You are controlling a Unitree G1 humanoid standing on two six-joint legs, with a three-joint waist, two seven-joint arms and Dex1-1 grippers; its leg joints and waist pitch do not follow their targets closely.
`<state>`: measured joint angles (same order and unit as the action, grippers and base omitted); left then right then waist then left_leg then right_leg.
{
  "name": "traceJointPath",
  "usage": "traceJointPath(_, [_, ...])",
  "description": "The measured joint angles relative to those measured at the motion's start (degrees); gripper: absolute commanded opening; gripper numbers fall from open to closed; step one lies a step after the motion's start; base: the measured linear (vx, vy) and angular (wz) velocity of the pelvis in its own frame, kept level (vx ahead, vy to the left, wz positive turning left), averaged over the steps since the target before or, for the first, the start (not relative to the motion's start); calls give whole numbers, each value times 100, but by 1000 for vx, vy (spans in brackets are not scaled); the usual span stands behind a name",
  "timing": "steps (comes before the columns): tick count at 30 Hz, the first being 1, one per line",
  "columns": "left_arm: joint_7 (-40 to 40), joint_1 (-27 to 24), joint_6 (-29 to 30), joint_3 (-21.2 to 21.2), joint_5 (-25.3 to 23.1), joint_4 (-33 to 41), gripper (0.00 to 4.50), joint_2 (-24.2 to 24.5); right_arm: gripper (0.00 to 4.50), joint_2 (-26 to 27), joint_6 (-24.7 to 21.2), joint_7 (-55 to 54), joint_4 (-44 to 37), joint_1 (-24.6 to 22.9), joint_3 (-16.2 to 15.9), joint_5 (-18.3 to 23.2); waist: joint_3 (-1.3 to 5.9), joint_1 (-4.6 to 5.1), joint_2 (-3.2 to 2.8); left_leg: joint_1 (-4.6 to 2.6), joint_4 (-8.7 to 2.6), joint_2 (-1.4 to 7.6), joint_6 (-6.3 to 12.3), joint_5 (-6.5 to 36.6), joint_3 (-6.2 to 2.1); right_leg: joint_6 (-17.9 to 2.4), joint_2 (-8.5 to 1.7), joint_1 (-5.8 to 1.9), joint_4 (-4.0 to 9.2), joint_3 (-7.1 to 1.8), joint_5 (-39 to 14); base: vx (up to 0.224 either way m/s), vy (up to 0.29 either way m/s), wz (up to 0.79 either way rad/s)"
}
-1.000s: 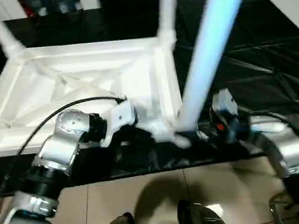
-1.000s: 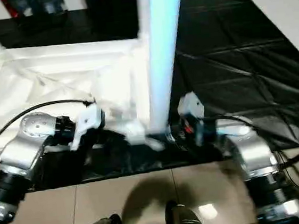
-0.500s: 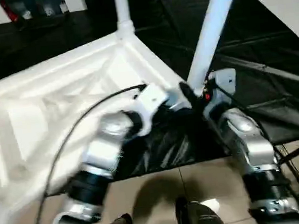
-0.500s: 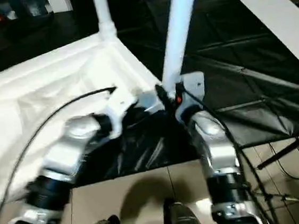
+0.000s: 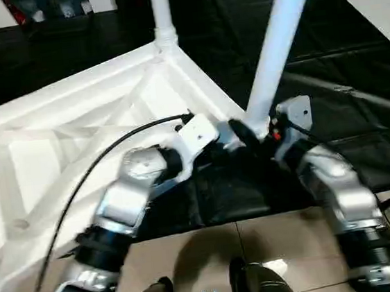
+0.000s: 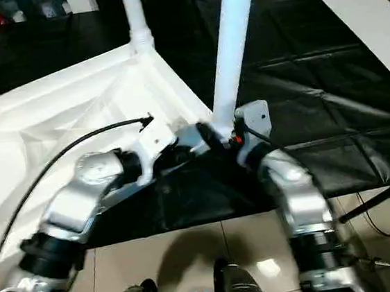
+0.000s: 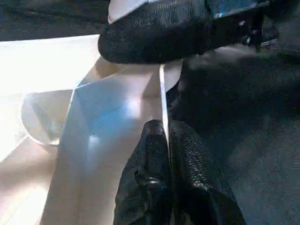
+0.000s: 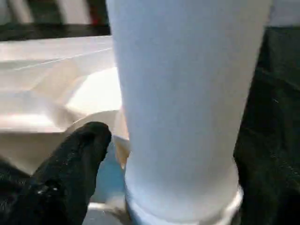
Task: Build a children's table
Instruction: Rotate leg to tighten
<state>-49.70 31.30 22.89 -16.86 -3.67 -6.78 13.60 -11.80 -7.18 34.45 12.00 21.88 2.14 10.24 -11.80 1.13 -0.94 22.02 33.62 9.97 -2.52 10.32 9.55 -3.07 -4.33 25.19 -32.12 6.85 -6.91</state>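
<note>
Our children's table (image 5: pixel 95 121) lies upside down on the black counter (image 5: pixel 353 53), with its ribbed underside facing up. We keep it that way so the round corner holes point up and the legs can drop in from above.

One leg (image 5: pixel 161 10) already stands in the far corner, and another in the left corner. A third leg (image 5: pixel 278 39) stands in the corner closest to us, and it leans a little. We think it may not be pushed all the way in, but we cannot be sure from here.

Our left end effector (image 7: pixel 166 140) is clenched tight on the thin edge of the table top, right next to that near corner. In the left wrist view we see the edge pinched between the two black fingers (image 7: pixel 150 154). We hold there so the table top does not slide or tip while the leg goes in.

Our right end effector (image 5: pixel 249 130) is at the bottom of the near leg, where the leg meets its hole. One black finger (image 8: pixel 70 159) sits beside the leg's foot. We cannot tell if it is squeezing the leg or letting go.

We guess the job is about three-quarters done, since we have seen three legs up. The table top hangs a bit over the counter's edge, so it could tip if we let go too soon.
</note>
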Motion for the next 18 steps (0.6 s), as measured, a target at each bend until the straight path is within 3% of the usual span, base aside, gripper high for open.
traceJointPath(6, [-1121, 18, -826, -103, 251, -211, 0, 847, 447, -915, 125, 1781, -61, -7, -312, 305, 0, -49, 0, -4, 5, 1, 1, -1, -2, 2, 0, -7, -4, 1, -1, 0, 0, 0])
traceJointPath(12, [-2013, 140, -1315, -172, 446, -432, 0, 1276, 447, -1274, 148, 2959, -75, -55, -728, 520, 0, -149, 1, -2, 20, 2, 1, -1, 0, -5, -5, -10, -7, 0, 3, 0, 0, 0])
traceJointPath(13, [-2150, 209, -1418, -213, 464, -524, 0, 1324, 421, -1332, 148, 3130, -74, -54, -777, 544, 1, -165, 2, -1, 22, 1, 1, -1, 1, -11, -8, -11, -7, 0, 6, 0, 0, 0])
traceJointPath(17, [-2543, 387, -1743, -285, 513, -819, 0, 1520, 411, -1486, 170, 3540, -51, -17, -901, 578, 2, -169, 4, -3, 26, 1, 1, -1, 2, -8, -8, -12, -13, -1, 5, 0, 0, 0])
traceJointPath(18, [-2618, 430, -1806, -293, 510, -886, 0, 1550, 383, -1507, 176, 3614, -43, -4, -922, 578, 2, -174, 5, -5, 27, 1, 1, -1, 2, -6, -8, -12, -17, 0, 4, 0, 0, 0])
